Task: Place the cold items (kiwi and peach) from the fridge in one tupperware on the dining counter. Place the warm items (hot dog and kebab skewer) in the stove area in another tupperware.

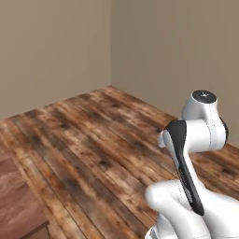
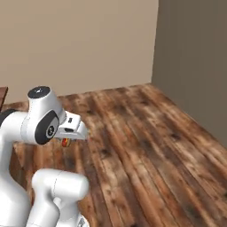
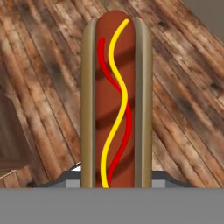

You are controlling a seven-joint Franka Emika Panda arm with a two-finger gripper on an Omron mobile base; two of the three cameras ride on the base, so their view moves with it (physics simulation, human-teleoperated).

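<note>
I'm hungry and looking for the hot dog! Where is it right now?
The hot dog is in the robot's gripper, sticking straight out in the hand view, carried above the wooden plank floor near the room's corner.

Wooden plank floor (image 1: 93,140), weathered brown boards with dark knots and pale worn streaks, runs diagonally toward room corner. Two plain beige walls (image 1: 51,51) meet at vertical corner seam; side wall (image 2: 195,57) darker, in shade. Reddish-brown wooden slab edge (image 1: 16,200) at lower left of left base view. Hand view: same planks (image 3: 183,109) beneath, dark wooden edge (image 3: 11,144) at left.
</note>
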